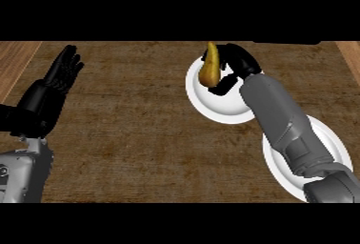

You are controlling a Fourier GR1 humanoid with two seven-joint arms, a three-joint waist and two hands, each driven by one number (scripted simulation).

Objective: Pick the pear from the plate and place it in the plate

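Yellow pear in right hand

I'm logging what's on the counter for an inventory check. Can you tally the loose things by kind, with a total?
Plates: 2, a far white plate and a near white plate partly under the right forearm.
Pears: 1, a yellow-brown pear with the right robot hand curled round it, above the far plate.
Total: 3
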